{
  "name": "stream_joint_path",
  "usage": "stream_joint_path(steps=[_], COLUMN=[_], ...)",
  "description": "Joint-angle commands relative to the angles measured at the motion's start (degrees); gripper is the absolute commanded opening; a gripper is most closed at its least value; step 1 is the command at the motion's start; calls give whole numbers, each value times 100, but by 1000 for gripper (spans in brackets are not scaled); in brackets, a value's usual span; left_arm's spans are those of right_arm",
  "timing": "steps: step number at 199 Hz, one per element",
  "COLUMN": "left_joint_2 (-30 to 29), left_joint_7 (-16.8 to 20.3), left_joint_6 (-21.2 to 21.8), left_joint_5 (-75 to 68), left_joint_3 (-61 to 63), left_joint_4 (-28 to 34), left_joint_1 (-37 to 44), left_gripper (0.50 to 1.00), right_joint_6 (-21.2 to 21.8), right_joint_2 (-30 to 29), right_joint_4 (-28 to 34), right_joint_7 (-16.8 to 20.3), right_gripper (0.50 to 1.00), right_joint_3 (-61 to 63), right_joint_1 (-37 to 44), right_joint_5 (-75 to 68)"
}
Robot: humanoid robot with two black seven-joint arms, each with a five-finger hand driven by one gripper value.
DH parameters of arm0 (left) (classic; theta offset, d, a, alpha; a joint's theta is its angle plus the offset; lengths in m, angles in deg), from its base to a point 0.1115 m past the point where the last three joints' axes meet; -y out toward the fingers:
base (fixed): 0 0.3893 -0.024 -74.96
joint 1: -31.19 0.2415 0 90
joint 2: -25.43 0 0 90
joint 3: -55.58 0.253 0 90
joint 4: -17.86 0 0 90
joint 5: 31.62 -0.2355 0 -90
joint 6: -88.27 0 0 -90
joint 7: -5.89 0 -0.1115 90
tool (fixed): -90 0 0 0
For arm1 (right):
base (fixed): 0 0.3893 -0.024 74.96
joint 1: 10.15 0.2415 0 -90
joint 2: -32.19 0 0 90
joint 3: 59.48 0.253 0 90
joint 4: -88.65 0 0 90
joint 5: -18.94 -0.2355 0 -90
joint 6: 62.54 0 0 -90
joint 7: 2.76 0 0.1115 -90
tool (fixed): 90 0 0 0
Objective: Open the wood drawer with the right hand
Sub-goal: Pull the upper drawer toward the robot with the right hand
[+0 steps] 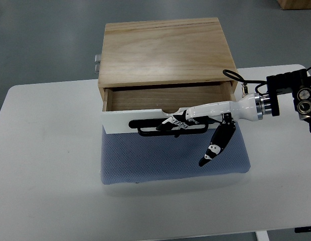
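Starting at the left edge, the white table (45, 150) is bare over a wide stretch, and its rounded left corner shows against the grey floor (40, 40). No arm enters from this side. Toward the middle, a blue-grey mat (145, 165) lies on the table, with its front edge well back from the table's near edge, so free surface remains in front of it. On the back part of the mat stands the wood box (163, 50), which reaches past the table's far edge in the picture. A small metal hinge (97, 63) sticks out at its left side.

The drawer (165, 98) is pulled out part of the way, and its brown inside is visible as a shallow strip between the box and the white drawer front (120, 120). On this white front sits a black handle (145, 129), a flat bar running left to right.

The right hand (190, 121) comes in from the right edge on a white forearm (236, 108). Its fingers (170, 123) are wide open, and only one lies over the handle and the top edge of the drawer front, so it is not gripping the handle. The other black and white finger (214, 148) hangs free, pointing down and to the left over the mat, not touching the drawer. Behind the wrist, a black cable (236, 78) loops just beside the box's right corner. Right of the mat, a narrow strip of table stays clear below the black arm block (296, 98).
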Motion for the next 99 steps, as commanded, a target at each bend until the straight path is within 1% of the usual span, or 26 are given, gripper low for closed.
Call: stream_joint_path(steps=[1,55,99], left_joint_2=[0,0,0], left_joint_7=[0,0,0], left_joint_6=[0,0,0], left_joint_5=[0,0,0], left_joint_3=[0,0,0], left_joint_4=[0,0,0], left_joint_1=[0,0,0], left_gripper=[1000,1000,1000], right_joint_6=[-4,14,5], right_joint_2=[13,119,172], right_joint_4=[-2,-11,-11], right_joint_7=[0,-9,-9], right_gripper=[954,954,954], right_joint_3=[13,303,312], right_joint_1=[14,-3,-30], right_joint_5=[1,-25,-34])
